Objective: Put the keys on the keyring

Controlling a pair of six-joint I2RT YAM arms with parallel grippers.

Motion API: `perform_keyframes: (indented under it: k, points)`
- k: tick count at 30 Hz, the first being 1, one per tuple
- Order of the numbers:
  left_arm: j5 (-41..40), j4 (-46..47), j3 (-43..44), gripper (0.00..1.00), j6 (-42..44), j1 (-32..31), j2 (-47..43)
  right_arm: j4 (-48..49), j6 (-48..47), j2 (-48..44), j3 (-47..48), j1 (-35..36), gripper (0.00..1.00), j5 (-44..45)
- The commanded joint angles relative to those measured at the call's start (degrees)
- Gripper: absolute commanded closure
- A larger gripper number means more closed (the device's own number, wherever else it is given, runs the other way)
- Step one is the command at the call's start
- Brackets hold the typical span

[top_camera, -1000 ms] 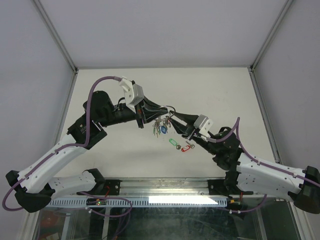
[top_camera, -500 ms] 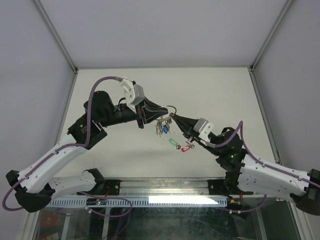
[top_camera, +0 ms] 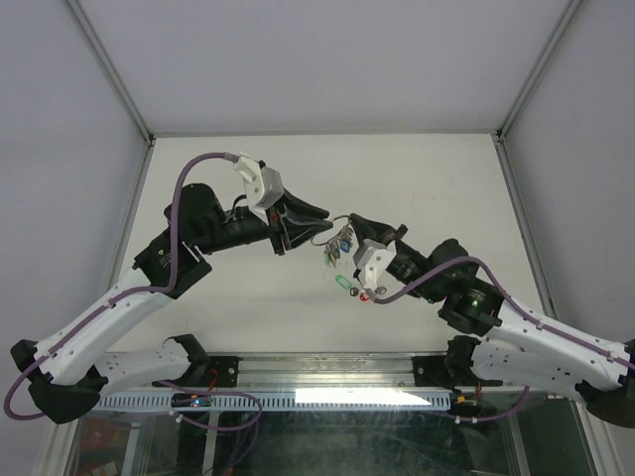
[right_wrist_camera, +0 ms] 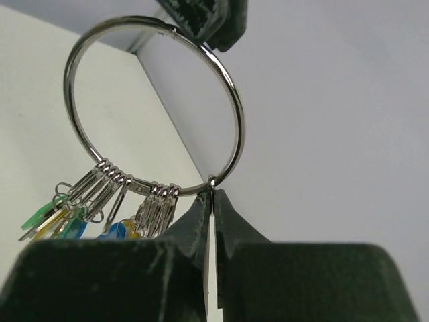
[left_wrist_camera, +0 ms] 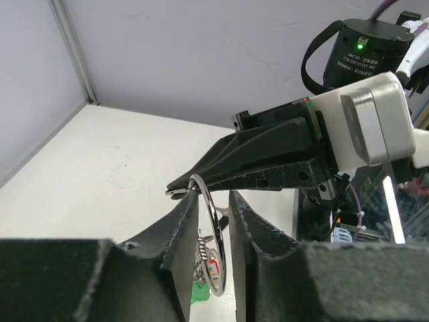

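Clamps thin silver wire keyring [right_wrist_camera: 110, 178] at 6 o'clock with closed right fingers [right_wrist_camera: 191, 225] above white table [top_camera: 248, 159], straddles 12 o'clock with slightly parted left fingers [left_wrist_camera: 177, 235]; looks light, stiff, slippery, best gripped on bare wire.

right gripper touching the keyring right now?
Touching. Right wrist view: the right gripper has its shut fingertips pinched on the wire of the keyring at its lower edge, with no gap.

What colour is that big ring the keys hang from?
Shiny silver keyring; right wrist view shows it best.
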Motion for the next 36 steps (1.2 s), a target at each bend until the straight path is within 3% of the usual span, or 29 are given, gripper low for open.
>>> perform_keyframes:
  k: [1, 8, 13, 20, 30, 36]
  points:
    - [-2.0, 2.7, -0.7, 0.74, -1.5, -0.3, -1.4, -3.1, -14.6, -1.0, 3.2, -0.1, 1.00, 1.0]
    - [-5.5, 1.7, -2.0, 0.52, -2.0, -0.3, -0.5, -8.6, -37.7, -0.1, 2.6, -0.1, 1.00, 5.2]
    - [-8.2, 0.3, -3.2, 0.36, -1.6, -0.3, 0.0, -11.7, -46.6, 1.9, 4.3, 0.2, 1.00, 11.4]
    - [-10.7, -1.7, -3.2, 0.30, -1.6, -0.3, 1.8, -17.5, -51.7, 1.6, 8.1, 0.3, 1.00, 8.7]
    - [-9.4, 8.0, -5.3, 0.24, -7.4, -0.3, 3.5, -25.3, -54.1, 0.8, 11.9, 0.4, 1.00, 6.0]
    - [-6.8, 8.3, -3.4, 0.24, -7.0, -0.4, 6.1, -26.4, -54.4, 1.6, 12.8, 0.4, 1.00, 5.4]
